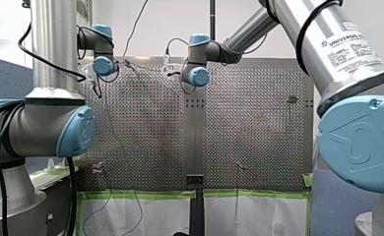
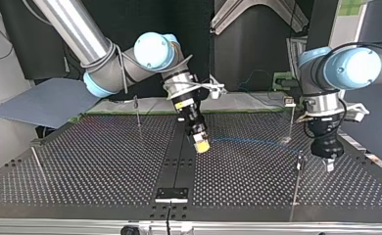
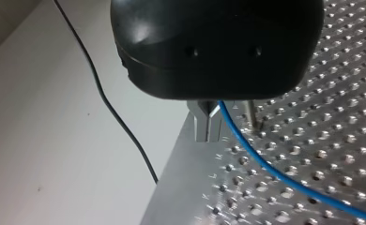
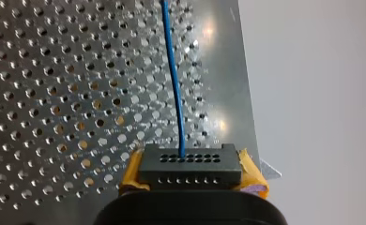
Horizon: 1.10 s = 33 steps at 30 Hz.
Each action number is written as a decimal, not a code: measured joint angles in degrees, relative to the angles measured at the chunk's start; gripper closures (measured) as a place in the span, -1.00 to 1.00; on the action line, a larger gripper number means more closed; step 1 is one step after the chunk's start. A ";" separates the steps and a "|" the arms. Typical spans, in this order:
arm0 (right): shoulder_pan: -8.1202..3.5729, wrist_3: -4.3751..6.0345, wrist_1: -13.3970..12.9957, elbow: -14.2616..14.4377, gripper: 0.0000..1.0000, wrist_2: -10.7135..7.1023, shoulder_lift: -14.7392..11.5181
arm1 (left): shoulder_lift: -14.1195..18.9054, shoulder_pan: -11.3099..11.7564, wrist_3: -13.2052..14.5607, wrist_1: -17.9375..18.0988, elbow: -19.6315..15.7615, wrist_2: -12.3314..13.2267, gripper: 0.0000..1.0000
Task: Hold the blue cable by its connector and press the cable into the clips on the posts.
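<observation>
In the right wrist view, my right gripper (image 4: 191, 174) is shut on a black connector (image 4: 190, 161) between its yellow pads (image 4: 251, 174). The blue cable (image 4: 174, 84) leaves the connector and runs ahead over the perforated table. In the top view, my right gripper (image 2: 202, 146) hangs low over the table's middle. The blue cable (image 2: 248, 141) stretches from it toward my left gripper (image 2: 329, 165) at that view's right. In the left wrist view, my left gripper (image 3: 209, 138) has its metal fingers shut, and the blue cable (image 3: 265, 161) comes out at their base and trails over the plate.
Thin posts stand on the perforated table (image 2: 106, 166): one (image 2: 297, 181) just beside my left gripper, one (image 2: 291, 122) behind it, one (image 2: 137, 111) at the back and one (image 2: 36, 164) at the top view's left. A black wire (image 3: 120, 126) lies off the table's edge.
</observation>
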 joint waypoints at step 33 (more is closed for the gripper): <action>-7.37 2.22 -0.08 -4.77 1.00 -2.13 0.28 | -6.44 2.43 -5.49 2.80 5.08 6.28 1.00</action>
